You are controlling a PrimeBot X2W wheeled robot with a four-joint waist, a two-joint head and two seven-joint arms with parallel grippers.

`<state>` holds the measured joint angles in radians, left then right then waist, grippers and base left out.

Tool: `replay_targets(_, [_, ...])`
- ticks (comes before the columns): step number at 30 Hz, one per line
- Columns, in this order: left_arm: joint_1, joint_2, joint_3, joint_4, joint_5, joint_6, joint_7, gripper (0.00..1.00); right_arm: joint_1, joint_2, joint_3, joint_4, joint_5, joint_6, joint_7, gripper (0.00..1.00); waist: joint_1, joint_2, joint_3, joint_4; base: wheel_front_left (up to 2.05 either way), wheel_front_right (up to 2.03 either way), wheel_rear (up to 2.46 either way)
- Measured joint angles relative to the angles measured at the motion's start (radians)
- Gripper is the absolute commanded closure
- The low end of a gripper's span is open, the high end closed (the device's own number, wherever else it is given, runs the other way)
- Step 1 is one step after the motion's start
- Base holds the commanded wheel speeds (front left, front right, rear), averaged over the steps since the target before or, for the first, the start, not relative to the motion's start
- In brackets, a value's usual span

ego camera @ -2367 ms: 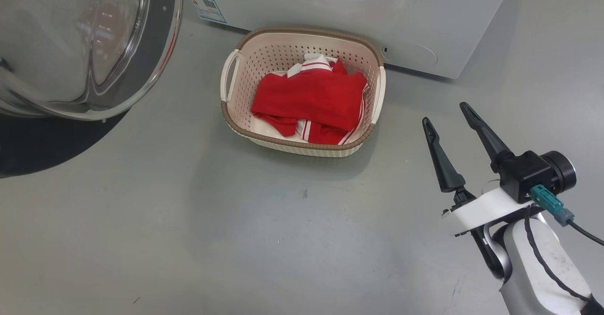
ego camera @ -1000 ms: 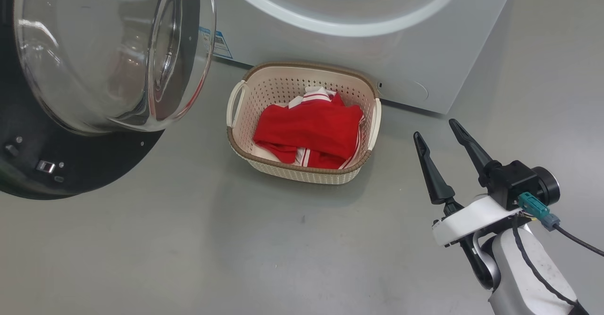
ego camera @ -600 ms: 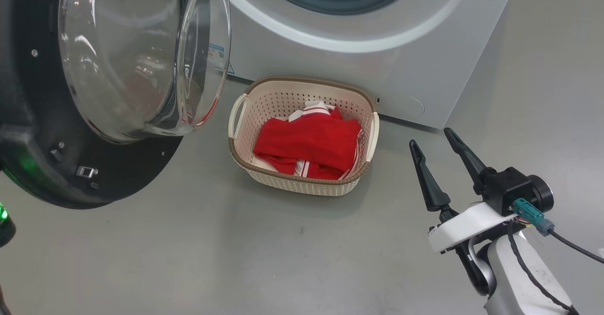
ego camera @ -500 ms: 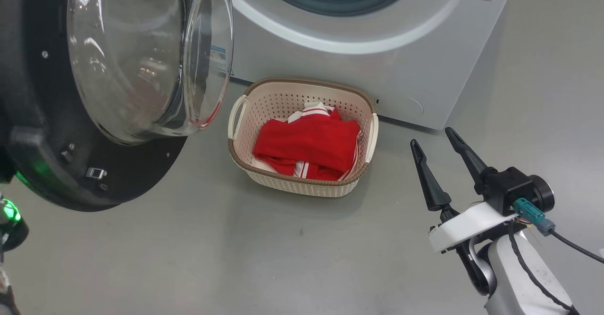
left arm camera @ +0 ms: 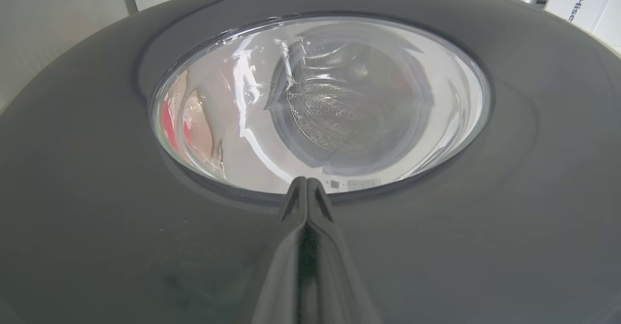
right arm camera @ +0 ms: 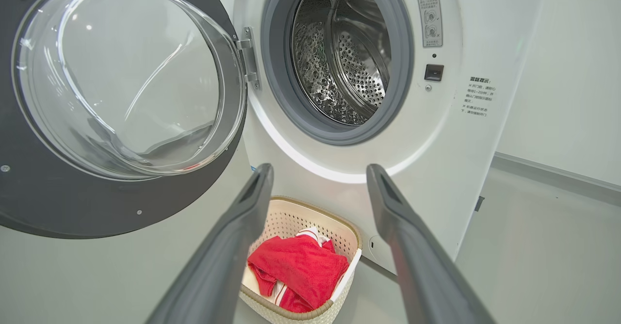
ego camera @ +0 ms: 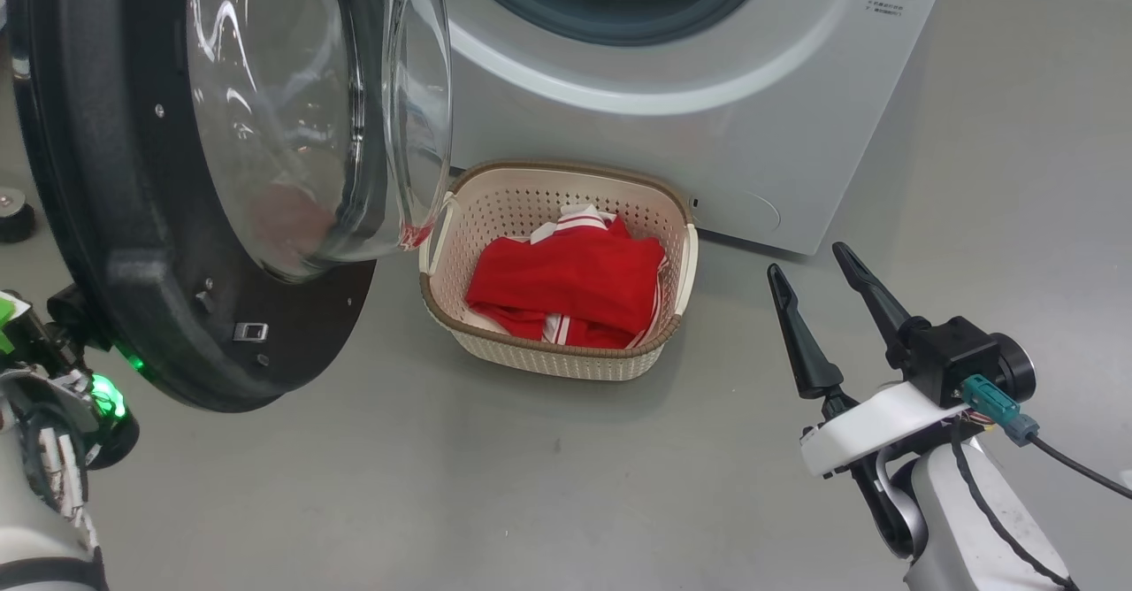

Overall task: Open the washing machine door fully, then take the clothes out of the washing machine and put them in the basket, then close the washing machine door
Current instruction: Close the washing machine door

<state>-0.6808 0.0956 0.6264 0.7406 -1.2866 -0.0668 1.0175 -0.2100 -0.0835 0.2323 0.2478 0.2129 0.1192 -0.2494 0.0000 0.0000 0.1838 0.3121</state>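
Glossy black rim on the door [ego camera: 124,219]: stiff, slippery; push, don't pinch.
Head view: clothes [ego camera: 566,286] in the basket [ego camera: 548,361], left of the wide-open right claw [ego camera: 806,257]. Left wrist view: closed left claw [left arm camera: 303,184] points at the rim below fragile glass. Right wrist view: washing machine [right arm camera: 461,144] ahead looks empty.

I read "Hise" on a white panel [left arm camera: 580,8]. The washing machine [right arm camera: 451,159] front bears a warning-triangle label [right arm camera: 429,12]; smaller print unreadable.

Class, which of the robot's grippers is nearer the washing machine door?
Left. The left gripper, shut, points close at the outer face of the washing machine door; the right gripper, open, is across the basket from it.
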Motion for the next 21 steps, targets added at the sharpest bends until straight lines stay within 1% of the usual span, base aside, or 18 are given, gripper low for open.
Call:
replay_targets(3, [0.011,-0.026,-0.008,-0.022,-0.007,-0.001,0.013,1.00,0.007,0.002,-0.002,-0.001,0.008,0.000,0.000,0.00,0.0000,0.0000,-0.004,-0.005,0.00,0.00,0.00])
replay_targets(8, [0.027,-0.050,-0.022,-0.053,-0.007,-0.005,0.030,1.00,0.015,0.005,-0.004,-0.002,0.010,-0.007,0.000,0.00,0.0000,0.0000,-0.009,-0.011,0.00,0.00,0.00])
replay_targets(21, [0.078,-0.077,-0.074,-0.156,-0.052,-0.009,0.083,1.00,0.018,0.009,-0.005,-0.007,0.010,-0.007,0.000,0.00,0.0000,0.0000,-0.021,-0.031,0.00,0.00,0.00])
